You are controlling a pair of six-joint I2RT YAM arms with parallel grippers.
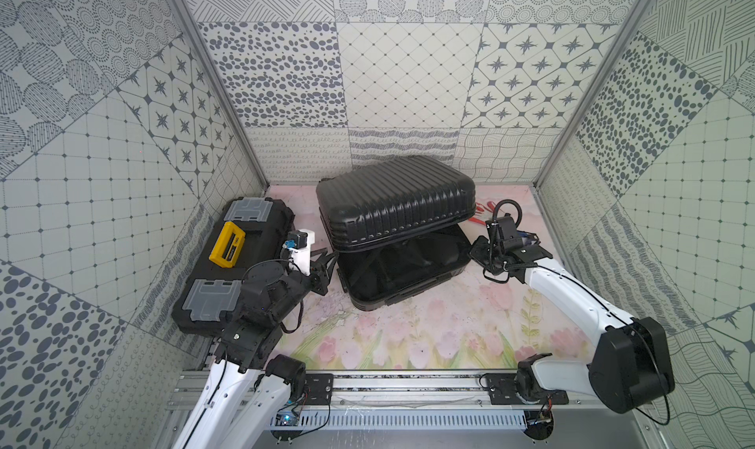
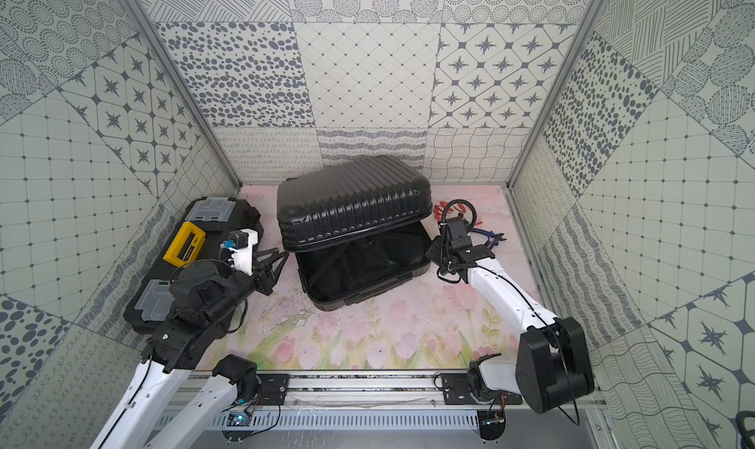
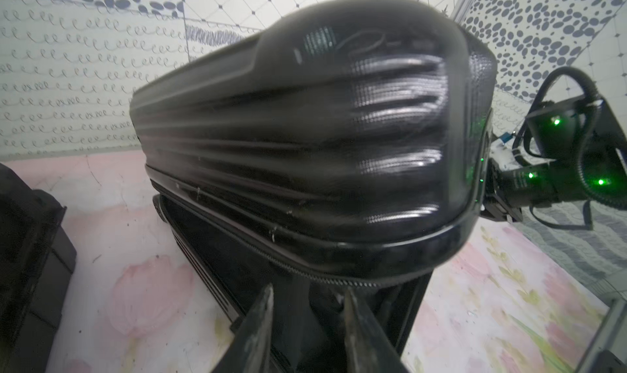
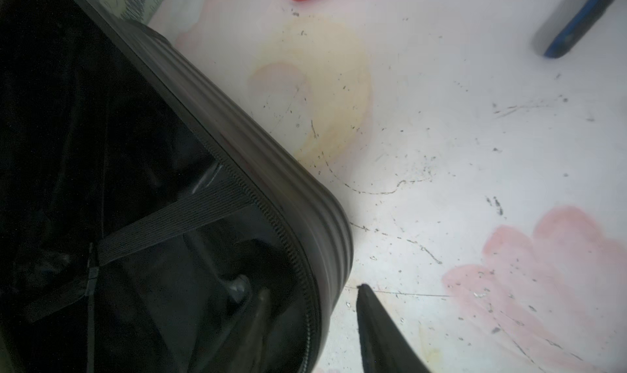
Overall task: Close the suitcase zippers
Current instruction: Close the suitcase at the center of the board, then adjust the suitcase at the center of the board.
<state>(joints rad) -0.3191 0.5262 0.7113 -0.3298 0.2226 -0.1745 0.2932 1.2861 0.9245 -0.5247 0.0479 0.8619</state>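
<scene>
- The suitcase (image 1: 394, 197) lies toward 12 o'clock on the bench (image 1: 408, 336). Its lid is tilted up over the lower shell, and the mouth gapes toward 6 o'clock.
- The zippers (image 3: 339, 282) are undone. Bare track shows along the lid rim and the shell rim, and no pull can be made out.
- The left gripper (image 1: 329, 257) is at the case's 9 o'clock corner, just under the lid rim. Its fingers (image 3: 261, 320) are moderately parted and hold nothing. In my judgement it is placed there to govern the lid's descent.
- The right gripper (image 4: 310, 290) is at the case's 3 o'clock side and is partly spread. One finger is inside the shell and the other outside, straddling the wall without clamping it. It is probably there to steady the shell.
- The lid must seat on the shell before any zipping can begin, so the task is at an early stage.
- In the lower shell I see only black lining and crossed straps (image 4: 169, 218). No cargo is visible.
- A toolbox (image 1: 233, 263) lies at 9 o'clock of the case. Its lids are shut and its contents are unseen.
- Loose red-handled tools (image 1: 482, 210) and blue pliers (image 2: 488, 238) lie on the bench at 3 o'clock, clear of the case.
</scene>
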